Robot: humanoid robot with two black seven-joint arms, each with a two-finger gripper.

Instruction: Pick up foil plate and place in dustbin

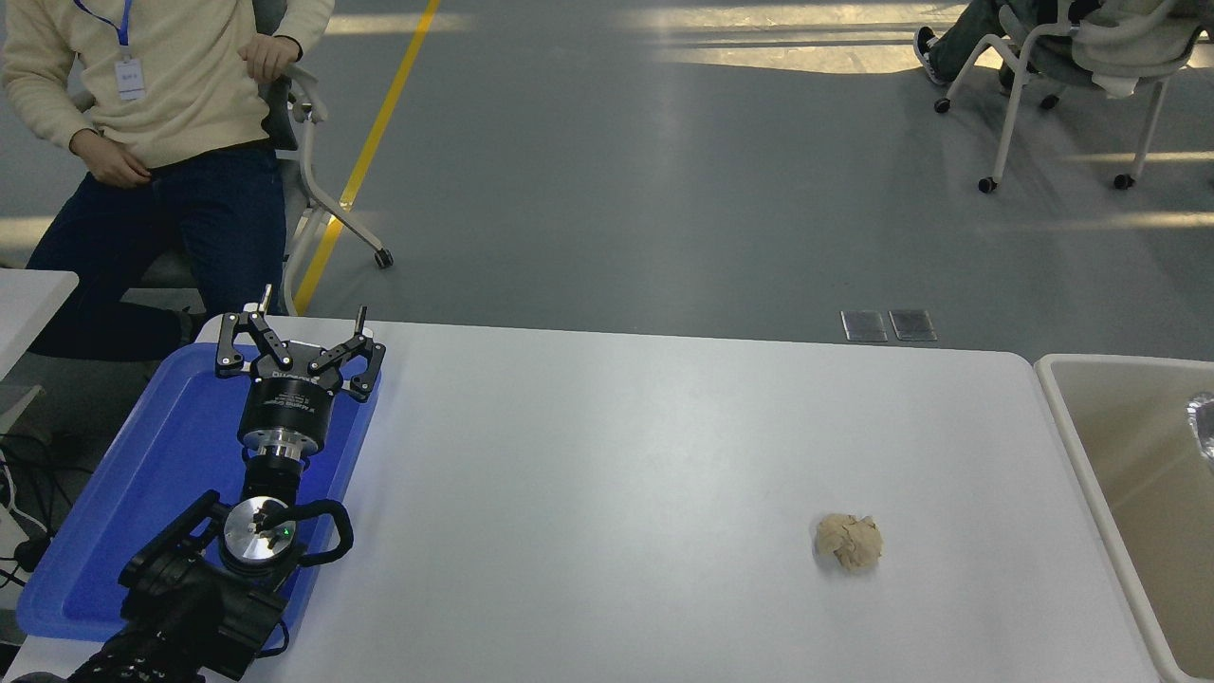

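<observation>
**Foil at the frame's edge, over the bin**

A sliver of the foil plate (1204, 425), shiny and crinkled, shows at the picture's 3 o'clock edge, over the bin (1072, 417); the rest is cut off, so what bears it cannot be told. The right gripper is out of view. The bin, beige with a thick rounded rim and smooth inner walls, stands just beside the table's (607, 446) right edge, and only its left part shows.

The left gripper (302, 327) hangs parked at 9 o'clock above the far end of the blue tray (104, 531), fingers spread wide, holding nothing. The tray, flat with a low rim and rounded corners, lies along the table's left edge.

The white tabletop is smooth and matte, with rounded far corners. A crumpled beige paper ball (849, 543) lies at about 4 o'clock, well apart from tray and bin.

A seated person (142, 95) in a cream sweater is at 11 o'clock, beyond the far edge.
</observation>
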